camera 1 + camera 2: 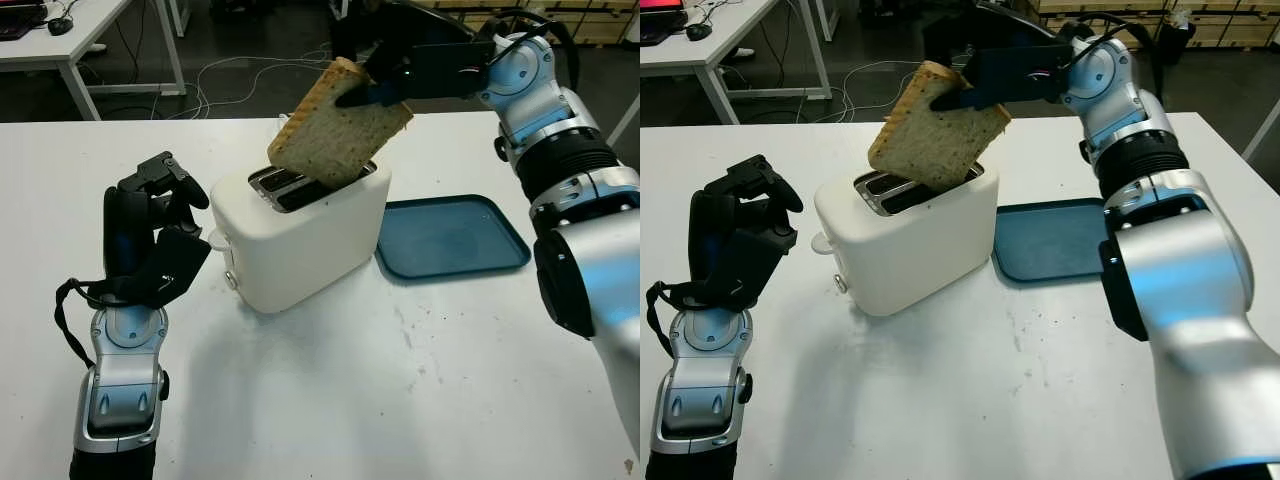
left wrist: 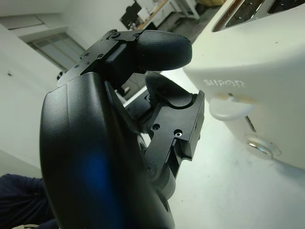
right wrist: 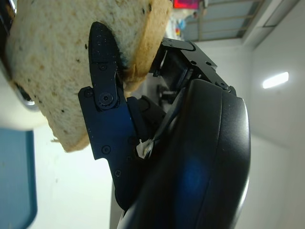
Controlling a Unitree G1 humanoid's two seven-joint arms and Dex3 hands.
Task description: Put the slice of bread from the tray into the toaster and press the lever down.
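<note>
Lowering tilted tan bread slice [image 1: 338, 125] into boxy white plastic toaster [image 1: 300, 235]

Pinching slice in right hand [image 1: 385, 85] fingers above toaster; squaring with front slot; left hand [image 1: 150, 235] curled, empty, beside toaster lever.

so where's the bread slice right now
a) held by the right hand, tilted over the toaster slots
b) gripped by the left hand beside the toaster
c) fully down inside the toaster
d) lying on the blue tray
a: the right hand grips the bread slice at its top edge, tilted with its lower corner at the slots of the toaster; the blue tray has nothing on it, and the left hand is beside the toaster, holding nothing.
</note>
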